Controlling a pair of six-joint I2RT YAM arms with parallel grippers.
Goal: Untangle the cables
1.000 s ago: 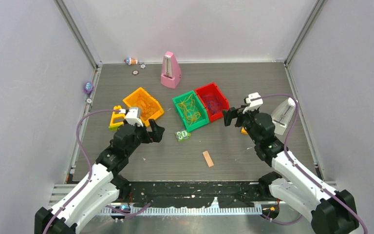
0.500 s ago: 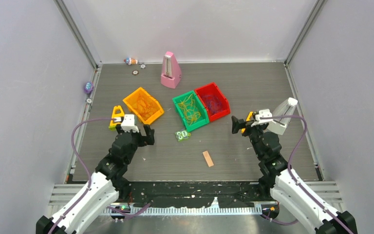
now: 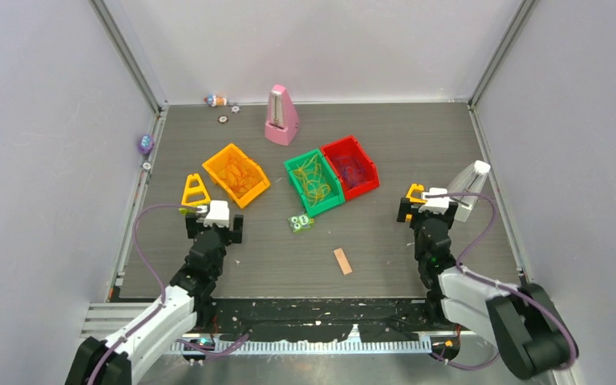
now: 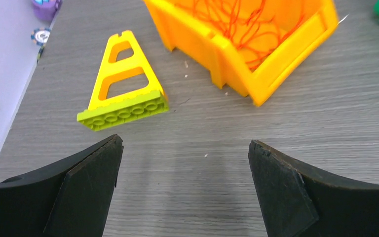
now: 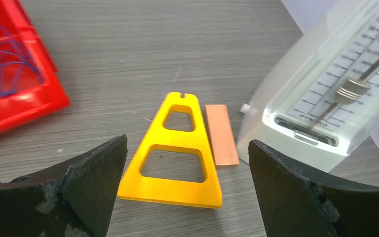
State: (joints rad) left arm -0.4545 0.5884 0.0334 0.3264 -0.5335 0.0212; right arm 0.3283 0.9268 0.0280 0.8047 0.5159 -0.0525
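We find the cables [image 3: 315,181] sorted by colour into three bins in the middle of the table [image 3: 417,128]. The orange cables [image 4: 249,24] lie looped in the orange bin [image 4: 205,49] on the left. The yellow-green cables [image 3: 313,186] fill the green bin [image 3: 323,208]. The purple cables [image 5: 2,54] rest in the red bin [image 5: 29,106], which touches the green one on its right.

We can read no brand or label. The white metronome [image 5: 325,98] at the right carries a ruled scale, but its figures are too blurred for us to make out.

Both arms are folded low at the near edge, wrists pointing toward the far side. The left gripper [image 4: 185,143] hovers above bare table with its jaws spread wide and nothing between them. Just beyond it lies a yellow triangular frame with a lime base [image 4: 123,84]. The right gripper [image 5: 187,143] is likewise wide apart and holds nothing. Beneath it lies a second yellow frame [image 5: 175,163], flat on the table, with a small tan block [image 5: 221,133] just beside it. A pink metronome [image 3: 281,116] stands farther back.
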